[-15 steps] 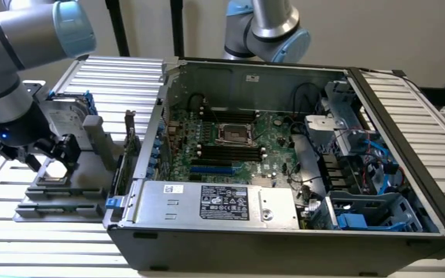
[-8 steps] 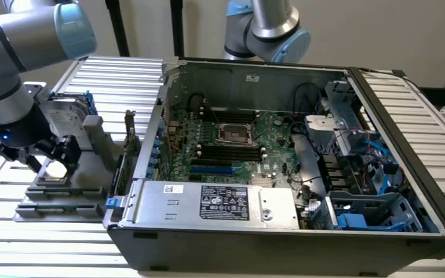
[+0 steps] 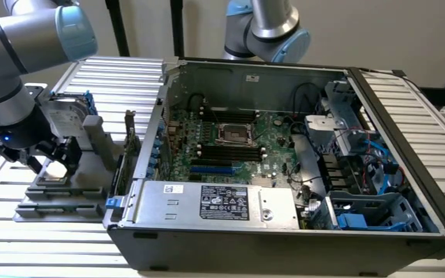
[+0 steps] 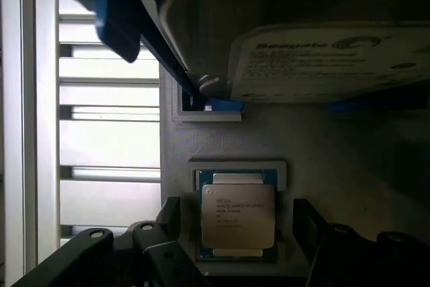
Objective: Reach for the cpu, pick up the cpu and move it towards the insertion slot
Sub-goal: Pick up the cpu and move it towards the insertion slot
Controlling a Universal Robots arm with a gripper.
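Here the gripper (image 4: 236,213) stands wide either side of the cpu (image 4: 237,225), which it half hides in the exterior view.

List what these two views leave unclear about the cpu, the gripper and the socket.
Exterior view: the cpu is mostly hidden behind the open gripper.
Wrist view: the cpu's printed text is too small to read.
Wrist view: the hard drive is cut off by the picture's edge.
Exterior view: the insertion slot has a dark centre, its detail too small.
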